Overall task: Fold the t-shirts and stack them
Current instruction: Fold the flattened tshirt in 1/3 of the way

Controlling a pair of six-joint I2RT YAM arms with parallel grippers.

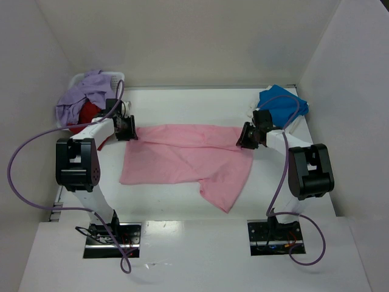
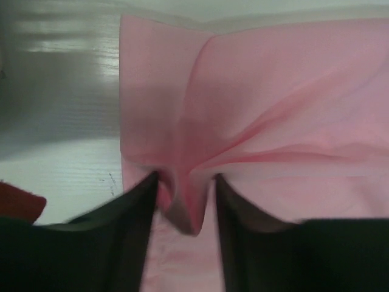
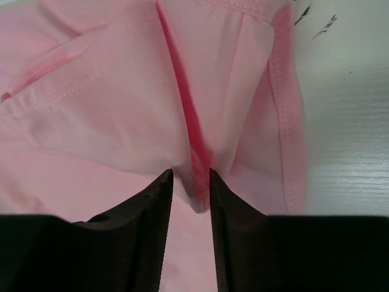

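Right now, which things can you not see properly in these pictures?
- Top view: red t-shirt, mostly covered by the lavender t-shirt and the left arm.
- Top view: white basket, only its rim shows.
- Wrist views: whether the left fingers and right fingers pinch the fold of the pink t-shirt or only flank it.

Pink tee (image 1: 182,161) spread ctr, blue tee (image 1: 281,104) far-R, lavender tee (image 1: 82,97) prob. over red tee (image 1: 90,113)

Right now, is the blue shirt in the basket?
No, the blue shirt lies at the table's far right corner, while the basket sits far left.
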